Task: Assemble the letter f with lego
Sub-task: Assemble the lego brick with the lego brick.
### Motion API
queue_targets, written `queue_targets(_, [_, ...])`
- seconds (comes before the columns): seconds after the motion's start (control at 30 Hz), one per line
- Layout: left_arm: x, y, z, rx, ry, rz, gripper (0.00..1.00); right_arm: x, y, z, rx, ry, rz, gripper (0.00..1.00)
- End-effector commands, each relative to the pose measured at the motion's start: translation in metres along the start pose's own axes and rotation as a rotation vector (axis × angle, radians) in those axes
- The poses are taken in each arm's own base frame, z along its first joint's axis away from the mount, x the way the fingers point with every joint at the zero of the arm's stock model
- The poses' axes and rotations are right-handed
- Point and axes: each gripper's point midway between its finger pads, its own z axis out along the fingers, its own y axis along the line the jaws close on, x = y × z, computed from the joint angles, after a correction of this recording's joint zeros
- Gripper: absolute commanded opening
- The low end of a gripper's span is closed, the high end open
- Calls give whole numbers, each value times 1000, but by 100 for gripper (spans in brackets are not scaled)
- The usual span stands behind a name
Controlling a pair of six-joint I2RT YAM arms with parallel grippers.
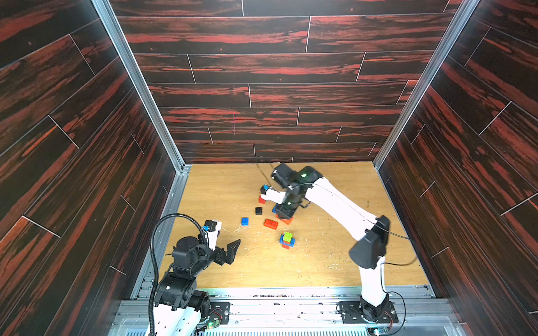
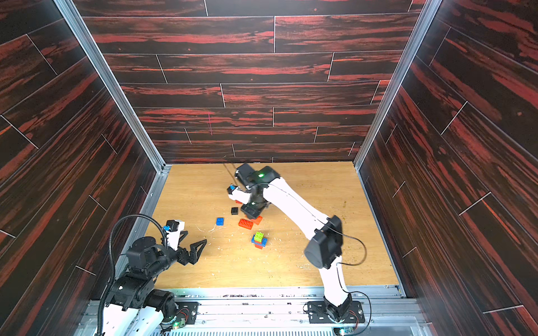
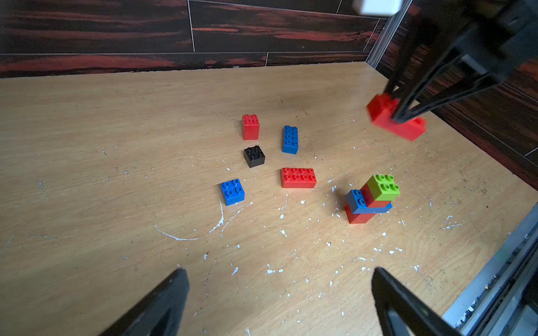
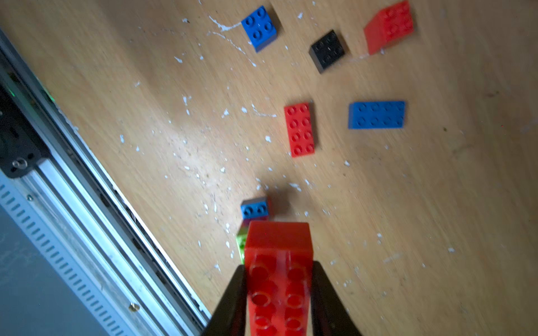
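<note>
From where I stand the F is only begun. Right of centre in the left wrist view stands a small stack (image 3: pixel 372 200) of 4 bricks: red at the foot, a blue bar across it that juts out on both sides, another red, and a lime green square on top. I read that as part of the stem with perhaps 1 arm, not yet a recognisable letter. The right end effector (image 4: pixel 279 266) is clamped on the long sides of a long red brick (image 4: pixel 278 241) and carries it clear of the bench (image 1: pixel 320 261). In the left wrist view this brick hangs at the upper right of the frame, apart from the stack. In the right wrist view the stack peeps out just past the brick's end. The left end effector (image 3: pixel 280 272) has its jaws spread wide with nothing between them, at the lower left of the bench in both top views. 5 bricks lie loose near the middle of the left wrist frame, none touching another: a small red brick (image 3: pixel 250 126), a blue oblong (image 3: pixel 290 139), a black square (image 3: pixel 254 156), a red oblong (image 3: pixel 298 177) and a blue square (image 3: pixel 232 192). So I judge 4 placed, 1 in the air and 5 untouched, and most of the building is left.
</note>
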Motion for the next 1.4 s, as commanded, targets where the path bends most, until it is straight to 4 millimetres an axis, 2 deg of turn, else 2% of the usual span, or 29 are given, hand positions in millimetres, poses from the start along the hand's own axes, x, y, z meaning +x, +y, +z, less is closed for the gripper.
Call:
queue_targets(0.0, [2,-6,2,38,13,15,100,22,-1,-7,-1,25,-46,22])
queue_targets(0.2, [0,-7,2,45,0,13,100,33,10,-12,-23,-19,-104,23])
queue_targets(0.47, [0,-11,2,70,2,23,100,45,21,-10,-54,-53,-140,23])
queue_targets(0.67, [0,-13,1,81,-1,25,100,45,22,-6,-51,-55,-143,23])
queue_targets(1.37, [-1,-7,1,43,-9,16,100,49,42,30,-90,-15,-186,23])
